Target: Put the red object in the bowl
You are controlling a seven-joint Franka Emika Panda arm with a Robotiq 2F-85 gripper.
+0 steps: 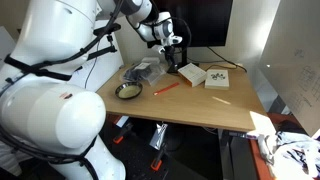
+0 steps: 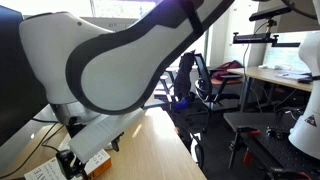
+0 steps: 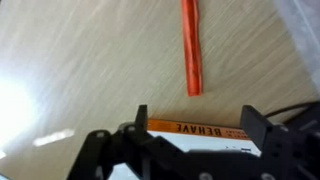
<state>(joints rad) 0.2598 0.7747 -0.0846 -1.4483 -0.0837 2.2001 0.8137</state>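
Overall: early stage, nothing done yet as far as visible; pick, carry + drop all left.
Red object [image 1: 165,88]: lies flat on desk [image 1: 215,108], not grasped; in wrist view [image 3: 191,45] shows as a thin straight stick w/ bare wood all round, clear of gripper.
Bowl [image 1: 128,91]: sits on desk near red object, off one end of it, apart, not touching; looks empty, tho too small in pic to be sure.
Gripper [image 1: 175,58]: hangs above desk, over white box [image 1: 192,75]; in wrist view [image 3: 185,150] fingers spread wide w/ nothing betw them, so open + empty.
White box, wrist view [image 3: 195,128]: orange edge w/ printed text, right under gripper; red object just beyond it.
Robot body [image 2: 130,60]: fills most of an exterior view; no task things visible there.
Left to do, prob: line up over stick, go down, close across its width, lift, move over bowl, let go.
Risk, a guess: thin stick lying flat, easy to miss or roll; box close by.
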